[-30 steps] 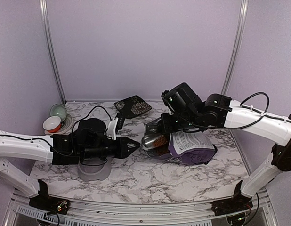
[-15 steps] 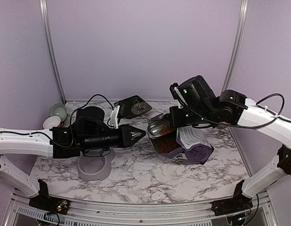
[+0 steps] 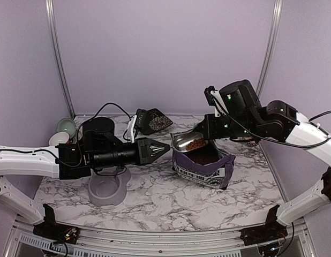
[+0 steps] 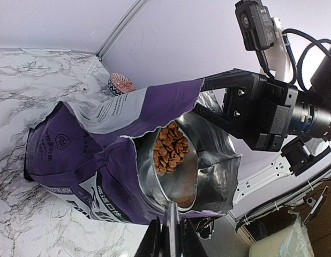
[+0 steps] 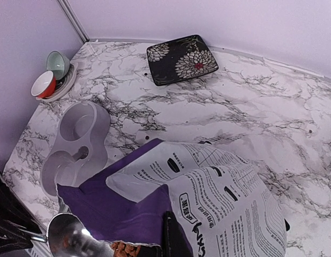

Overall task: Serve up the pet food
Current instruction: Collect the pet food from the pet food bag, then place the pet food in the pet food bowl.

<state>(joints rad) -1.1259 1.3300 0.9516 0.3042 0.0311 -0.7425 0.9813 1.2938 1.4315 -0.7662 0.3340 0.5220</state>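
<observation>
Both arms had white shells along their long links and black housings at the joints and wrists. The left arm ended in the left gripper, black and tapering to a point. The right arm bore small green lights on its blocky black wrist. Thin black cables looped over each arm, and a white-bracketed camera sat on each wrist.

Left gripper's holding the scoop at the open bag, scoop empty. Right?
Not empty: the left wrist view shows the scoop carrying a heap of kibble. The rest holds: the left gripper holds it at the open bag.
</observation>
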